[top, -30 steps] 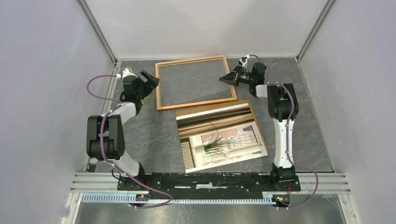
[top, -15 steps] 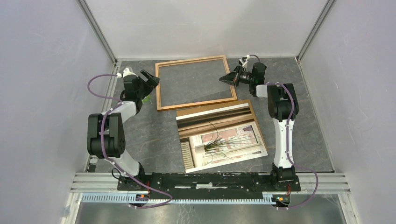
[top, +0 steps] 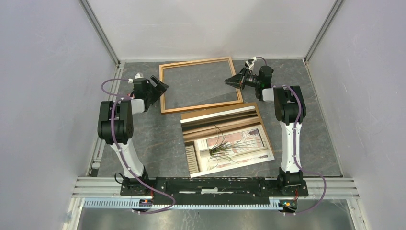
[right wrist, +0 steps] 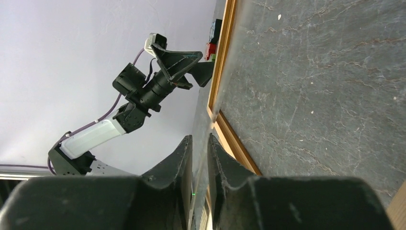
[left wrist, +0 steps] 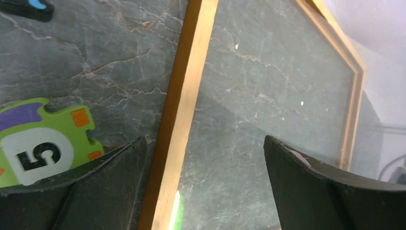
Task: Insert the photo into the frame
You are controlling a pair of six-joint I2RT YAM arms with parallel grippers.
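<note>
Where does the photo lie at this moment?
In the top view the photo lies face up on the table, right of centre, just nearer than the frame and beside the right arm.

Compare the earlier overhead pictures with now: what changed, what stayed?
The left arm swung forward, its open left hand shifting slightly toward the left rail of the thin light-brown wooden picture frame. Nothing visibly grasped or released. Right hand, frame and large glossy plant photo stayed put.
</note>
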